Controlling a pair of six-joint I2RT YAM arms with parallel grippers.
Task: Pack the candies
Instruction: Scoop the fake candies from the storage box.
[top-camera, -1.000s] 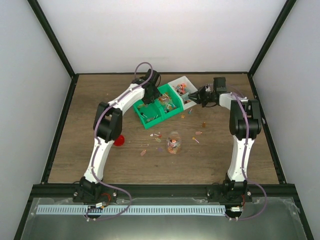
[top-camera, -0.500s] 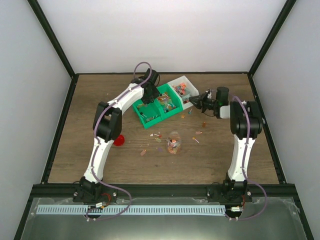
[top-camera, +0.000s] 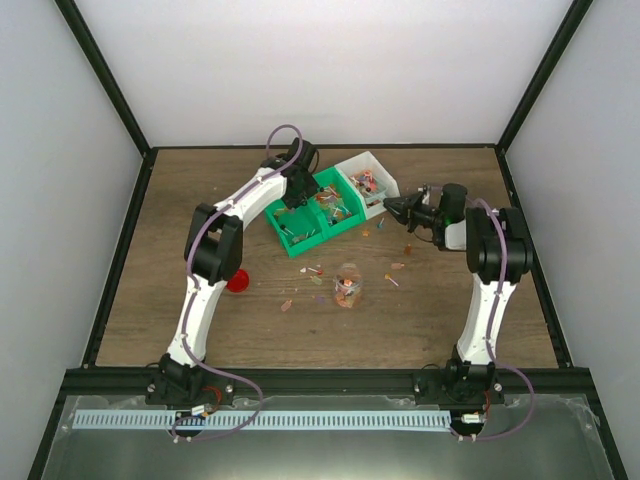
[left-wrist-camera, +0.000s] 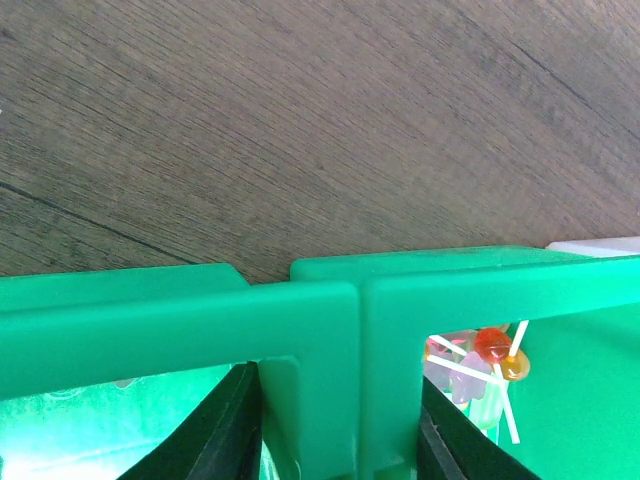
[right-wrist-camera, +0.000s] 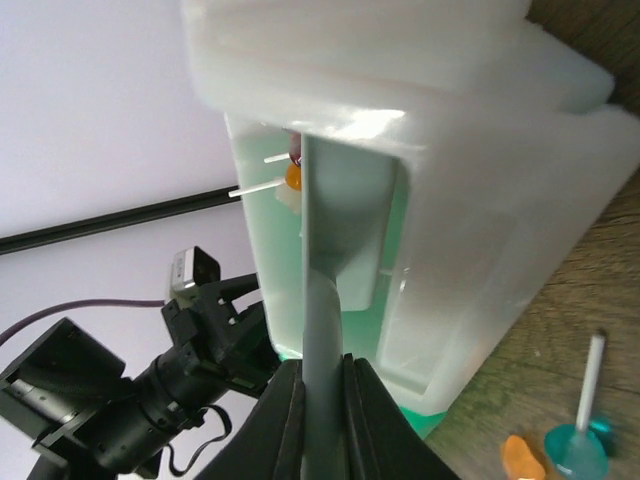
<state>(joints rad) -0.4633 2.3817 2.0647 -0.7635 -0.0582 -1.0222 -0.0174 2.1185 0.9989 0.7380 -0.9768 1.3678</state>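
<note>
My left gripper (top-camera: 293, 203) (left-wrist-camera: 340, 440) is shut on the joined walls of the green bin (top-camera: 310, 215) (left-wrist-camera: 330, 300), one black finger (left-wrist-camera: 228, 430) on each side. Candies (left-wrist-camera: 492, 350) lie in its right compartment. My right gripper (top-camera: 405, 210) (right-wrist-camera: 322, 400) is shut on the pale scoop's handle (right-wrist-camera: 322, 330). The scoop head (right-wrist-camera: 345, 225) sits inside the white bin (top-camera: 365, 178) (right-wrist-camera: 480, 200), beside a few candies (right-wrist-camera: 295, 175). More candies (top-camera: 312, 271) are scattered on the table around a clear jar (top-camera: 347, 283) that holds some.
A round red lid (top-camera: 237, 281) lies by the left arm's elbow. Loose sweets (right-wrist-camera: 525, 455) lie on the wood just outside the white bin. The green and white bins stand side by side at the back centre.
The right wrist has moved slightly toward the near side while rolling, with the scoop still at the white bin. The left arm has stayed put on the green bin.
</note>
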